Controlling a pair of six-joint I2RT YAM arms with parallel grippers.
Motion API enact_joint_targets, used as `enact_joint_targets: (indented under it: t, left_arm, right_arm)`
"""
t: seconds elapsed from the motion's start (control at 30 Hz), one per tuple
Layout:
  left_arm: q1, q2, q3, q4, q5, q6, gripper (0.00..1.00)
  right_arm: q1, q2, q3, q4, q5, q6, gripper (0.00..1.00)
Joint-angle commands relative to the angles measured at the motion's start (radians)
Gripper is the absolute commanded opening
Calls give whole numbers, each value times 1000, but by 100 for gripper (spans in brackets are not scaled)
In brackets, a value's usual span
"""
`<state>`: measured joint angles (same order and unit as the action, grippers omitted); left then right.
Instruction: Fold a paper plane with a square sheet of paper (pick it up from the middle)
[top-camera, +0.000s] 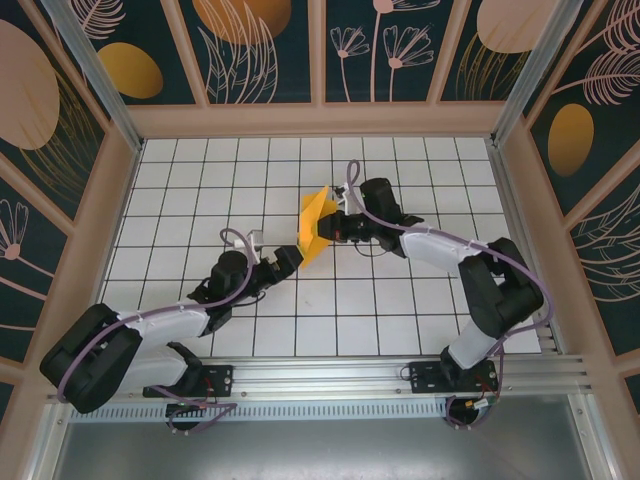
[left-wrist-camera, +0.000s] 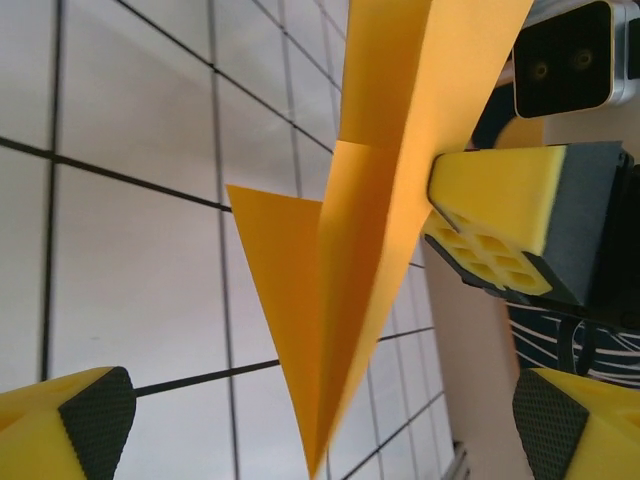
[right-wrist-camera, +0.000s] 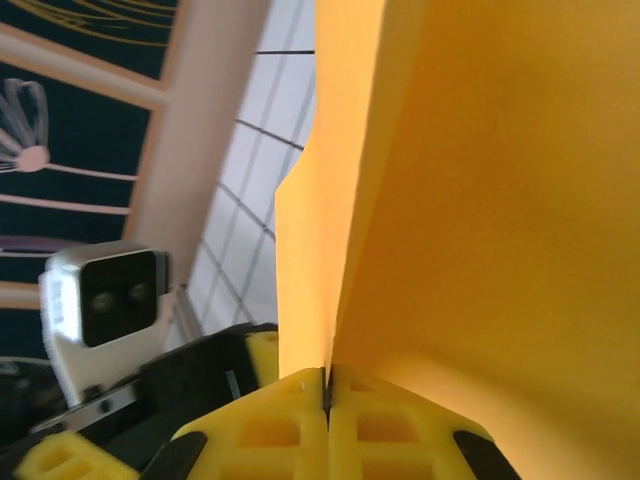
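The orange-yellow paper (top-camera: 316, 226) is folded along creases into a pointed dart and is held upright above the table's middle. My right gripper (top-camera: 337, 228) is shut on its folded edge, and the pads meet on the paper (right-wrist-camera: 470, 200) in the right wrist view, at the right gripper (right-wrist-camera: 327, 388). In the left wrist view the paper plane (left-wrist-camera: 345, 300) hangs point down between my left gripper's (left-wrist-camera: 320, 425) wide-open fingers (left-wrist-camera: 92, 418), without touching them. The left gripper (top-camera: 290, 258) sits just below and left of the point. The right gripper's yellow fingers (left-wrist-camera: 500, 215) press on the paper's right side.
White grid tiles (top-camera: 400, 300) cover the table (top-camera: 180, 180), which has tan walls (top-camera: 320, 118) with dark flower panels on three sides. A metal rail (top-camera: 330, 375) runs along the near edge by both arm bases.
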<state>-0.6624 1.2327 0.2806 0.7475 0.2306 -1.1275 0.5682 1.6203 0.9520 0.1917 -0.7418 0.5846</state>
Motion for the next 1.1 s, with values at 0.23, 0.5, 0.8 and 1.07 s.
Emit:
enact_joint_targets:
  t: [0.23, 0.5, 0.8, 1.07]
  left_arm:
    - [16, 8, 37, 270, 151, -38, 83]
    - [17, 17, 61, 319, 180, -48, 50]
    - [16, 10, 52, 318, 164, -38, 24]
    - [16, 0, 75, 189, 136, 31, 9]
  right_arm:
    - [-7, -106, -27, 66, -177, 88, 3]
    - [-10, -148, -45, 54, -193, 104, 4]
    - [-16, -159, -46, 31, -177, 91, 5]
    - [-16, -216, -29, -135, -38, 15, 36]
